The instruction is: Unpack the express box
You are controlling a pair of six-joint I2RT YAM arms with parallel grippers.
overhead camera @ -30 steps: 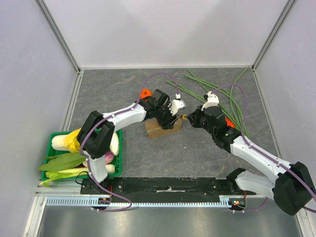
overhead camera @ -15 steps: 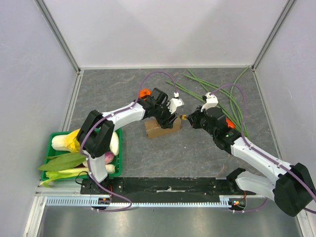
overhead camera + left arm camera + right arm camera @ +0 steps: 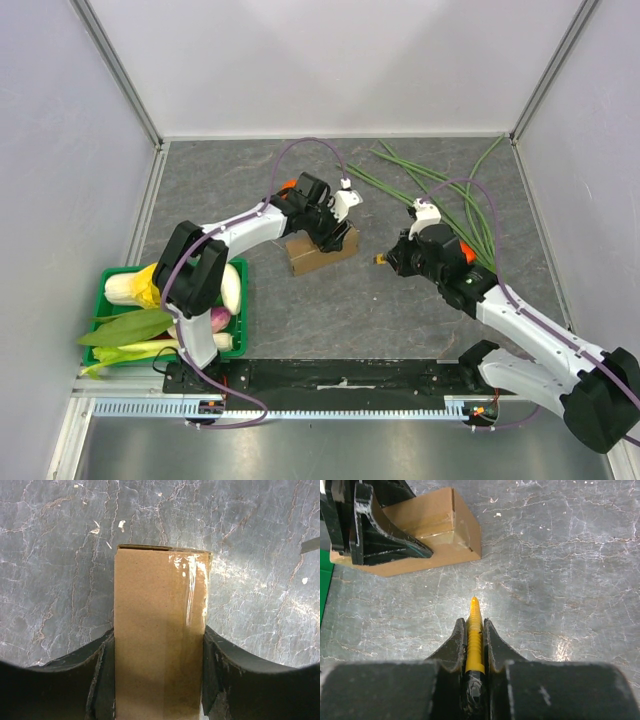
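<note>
The express box [image 3: 318, 255] is a small brown carton lying on the grey table, its lid closed and shiny clear tape along one edge [image 3: 192, 590]. My left gripper [image 3: 335, 232] is shut on the box, a finger [image 3: 95, 675] on each long side. The box also shows in the right wrist view [image 3: 432, 527] with the left fingers on it. My right gripper [image 3: 390, 258] is shut on a yellow-tipped cutter [image 3: 474, 630], its tip pointing at the box from a short distance to the box's right, not touching it.
Long green stalks [image 3: 455, 200] lie on the table at the back right, behind the right arm. A green crate [image 3: 110, 280] of vegetables stands at the near left. Grey walls close in the table on three sides.
My right gripper with the cutter has drawn back from the box, toward the near right. My left gripper has shifted the box slightly left and turned it a little.
</note>
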